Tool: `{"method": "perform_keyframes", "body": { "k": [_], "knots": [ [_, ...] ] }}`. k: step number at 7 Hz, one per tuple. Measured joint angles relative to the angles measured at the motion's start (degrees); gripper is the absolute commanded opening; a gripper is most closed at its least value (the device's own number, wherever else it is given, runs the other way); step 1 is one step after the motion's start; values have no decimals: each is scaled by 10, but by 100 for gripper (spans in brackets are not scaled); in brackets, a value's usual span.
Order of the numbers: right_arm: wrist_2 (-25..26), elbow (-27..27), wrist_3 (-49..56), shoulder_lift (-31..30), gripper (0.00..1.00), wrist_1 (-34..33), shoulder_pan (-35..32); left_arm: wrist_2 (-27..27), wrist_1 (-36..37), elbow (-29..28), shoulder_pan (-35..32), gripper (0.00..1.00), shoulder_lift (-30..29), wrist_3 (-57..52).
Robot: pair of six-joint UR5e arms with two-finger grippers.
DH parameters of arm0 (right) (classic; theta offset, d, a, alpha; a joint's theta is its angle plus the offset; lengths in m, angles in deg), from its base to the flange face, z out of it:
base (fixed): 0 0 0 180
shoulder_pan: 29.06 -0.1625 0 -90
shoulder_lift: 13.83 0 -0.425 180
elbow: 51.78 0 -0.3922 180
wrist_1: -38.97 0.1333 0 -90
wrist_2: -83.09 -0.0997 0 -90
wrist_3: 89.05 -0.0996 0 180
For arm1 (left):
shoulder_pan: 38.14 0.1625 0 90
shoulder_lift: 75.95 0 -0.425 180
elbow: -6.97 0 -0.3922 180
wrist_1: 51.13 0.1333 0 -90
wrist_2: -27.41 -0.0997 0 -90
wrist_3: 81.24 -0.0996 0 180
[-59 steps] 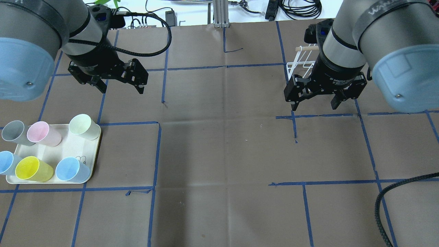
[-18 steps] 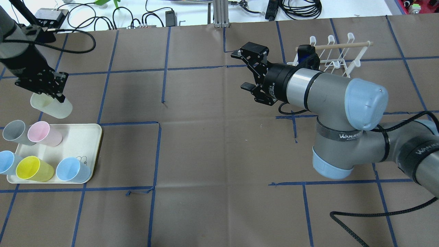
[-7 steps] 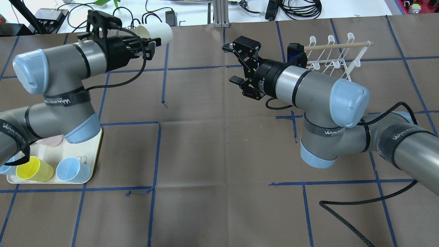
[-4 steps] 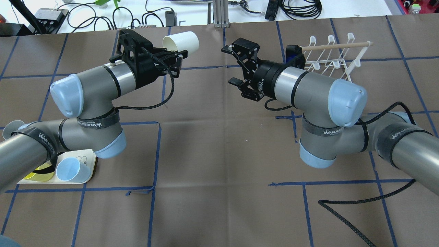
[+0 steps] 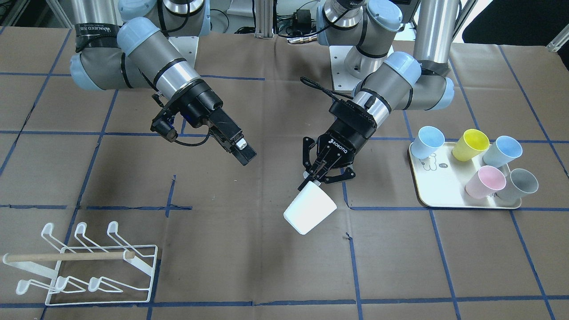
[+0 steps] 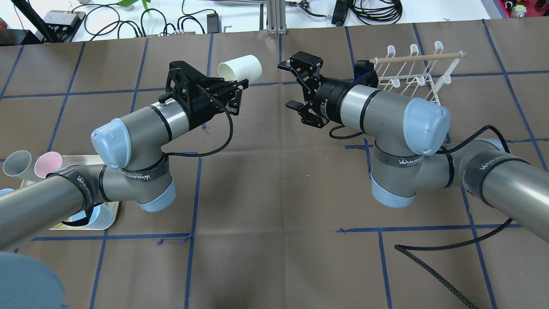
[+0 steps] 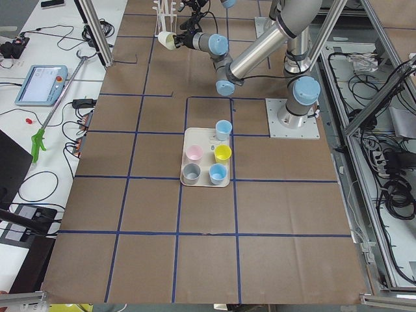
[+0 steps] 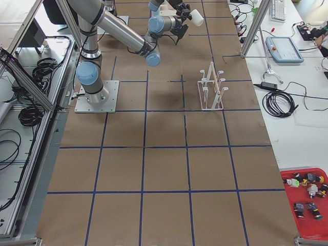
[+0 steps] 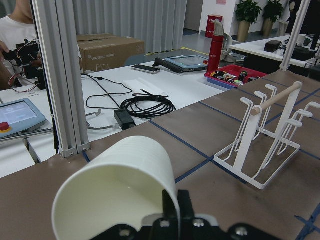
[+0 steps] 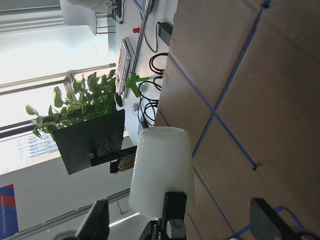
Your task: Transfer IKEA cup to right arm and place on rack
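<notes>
The IKEA cup [image 6: 241,68] is off-white and hangs on its side above the table, base towards the right arm. My left gripper [image 6: 233,89] is shut on its rim, also seen from the front with the cup [image 5: 310,209] below the gripper [image 5: 319,177]. The right arm's gripper [image 6: 288,85] is open, a short gap to the cup's right, not touching it. In the left wrist view the cup [image 9: 117,197] fills the foreground. In the right wrist view the cup [image 10: 161,167] sits centred ahead. The white wire rack [image 6: 414,71] stands empty in front of the right arm.
A cream tray [image 5: 444,198] at the robot's left holds several coloured cups: blue [image 5: 426,141], yellow [image 5: 470,144], pink [image 5: 485,181], grey [image 5: 518,184]. A black cable [image 6: 433,249] hangs from the right arm above the table. Blue tape lines grid the table.
My left arm lifted the cup from the tray and has carried it rightwards, closing on the right gripper. The right gripper stayed open and moved leftwards.
</notes>
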State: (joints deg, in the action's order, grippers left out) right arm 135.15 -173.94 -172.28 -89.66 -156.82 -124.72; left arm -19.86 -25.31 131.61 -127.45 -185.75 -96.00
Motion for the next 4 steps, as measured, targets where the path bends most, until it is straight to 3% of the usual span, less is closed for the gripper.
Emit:
{"method": "perform_keyframes", "body": {
  "k": [4],
  "knots": [
    [1, 28, -7, 35, 99, -3, 3, 15, 13, 3, -18, 0, -4, 17]
  ]
}}
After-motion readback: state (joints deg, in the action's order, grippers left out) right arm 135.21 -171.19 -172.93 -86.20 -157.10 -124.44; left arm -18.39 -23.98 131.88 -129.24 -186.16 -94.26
